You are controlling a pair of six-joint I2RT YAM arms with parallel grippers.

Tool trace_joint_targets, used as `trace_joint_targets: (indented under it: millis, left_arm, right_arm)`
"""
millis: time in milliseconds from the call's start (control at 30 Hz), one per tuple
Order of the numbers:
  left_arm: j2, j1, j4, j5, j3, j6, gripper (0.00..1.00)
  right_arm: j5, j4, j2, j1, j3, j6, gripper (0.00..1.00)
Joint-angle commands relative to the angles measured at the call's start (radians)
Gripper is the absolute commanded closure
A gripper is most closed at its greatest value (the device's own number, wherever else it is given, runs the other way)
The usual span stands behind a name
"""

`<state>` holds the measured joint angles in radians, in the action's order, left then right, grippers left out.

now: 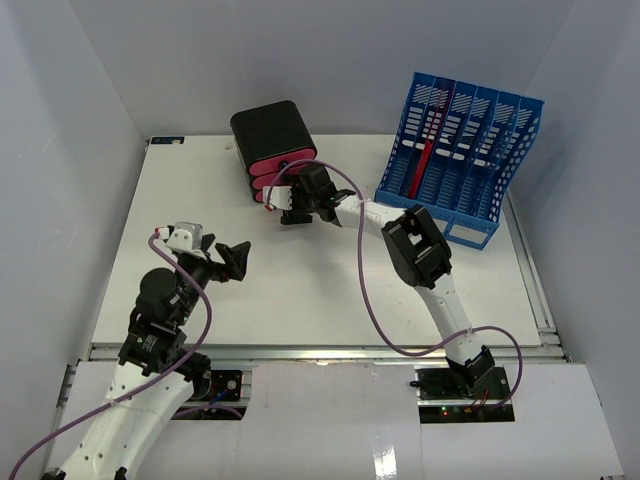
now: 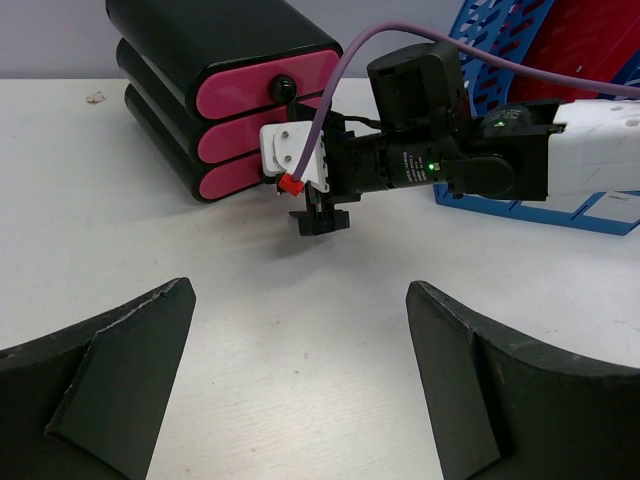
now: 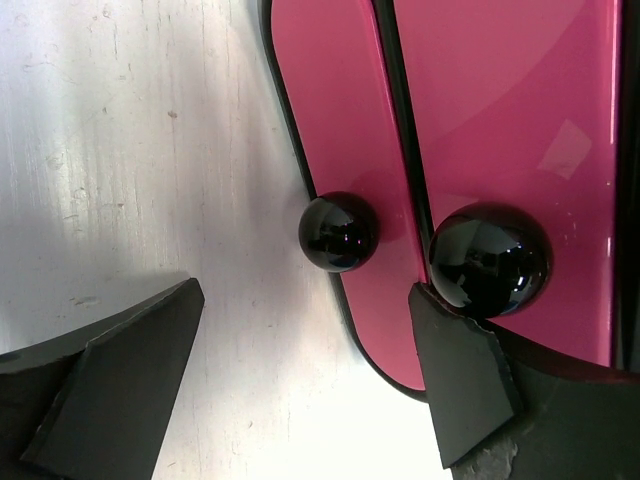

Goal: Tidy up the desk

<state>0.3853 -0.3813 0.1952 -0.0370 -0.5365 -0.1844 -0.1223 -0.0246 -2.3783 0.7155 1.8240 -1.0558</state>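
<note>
Right pincer (image 1: 283,197) (image 3: 300,370): spread apart, clamped on nothing, held low against the front of the black rounded plastic drawer unit with three pink fronts (image 1: 272,135) (image 2: 220,60) (image 3: 500,100).

Between its black fingers (image 3: 110,390), the small glossy black ball knob (image 3: 338,232) of the lowest front. Larger-looking second black ball knob (image 3: 490,260) right at the tip of the other finger; touching or not, cannot tell.

Left pincer (image 1: 240,258) (image 2: 300,380): also spread wide, holding nothing, hovering over the left-near part of the surface and aimed toward the drawer unit.

Thin purple cable (image 1: 365,290) looping off the right arm from wrist to base.

Large flat white rectangular counter (image 1: 300,290) (image 2: 300,310) (image 3: 120,150) beneath both arms, metal rail along its near edge, pale grey walls on three sides.

Drawer unit standing on it at back centre, fronts turned toward the arms.

Blue slotted plastic file rack (image 1: 460,160) (image 2: 500,30) at back right, well apart from the drawers, with a red flat item (image 1: 425,165) upright in one of its left slots.
</note>
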Motion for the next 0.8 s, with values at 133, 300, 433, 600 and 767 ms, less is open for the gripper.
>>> trace_joint_targets:
  millis: [133, 300, 433, 600, 767]
  left_arm:
    - [-0.013, 0.004, -0.014, 0.064, 0.01, -0.013, 0.02]
    - [0.007, 0.005, -0.032, 0.132, 0.016, -0.016, 0.02]
    - [0.058, 0.004, -0.042, 0.207, 0.007, -0.032, 0.02]
    - [0.101, 0.004, -0.056, 0.314, 0.002, -0.047, 0.02]
    - [0.084, 0.004, -0.024, 0.347, -0.002, -0.073, 0.02]
  right_arm:
    - [-0.037, -0.012, 0.122, -0.009, -0.143, 0.094, 0.08]
    - [-0.113, 0.005, 0.367, -0.021, -0.322, 0.221, 0.07]
    - [-0.27, 0.163, 0.615, -0.052, -0.497, 0.361, 0.1]
    - [-0.54, 0.4, 0.952, -0.234, -0.65, 0.519, 0.1]
    - [-0.423, 0.468, 1.248, -0.408, -0.865, 0.578, 0.1]
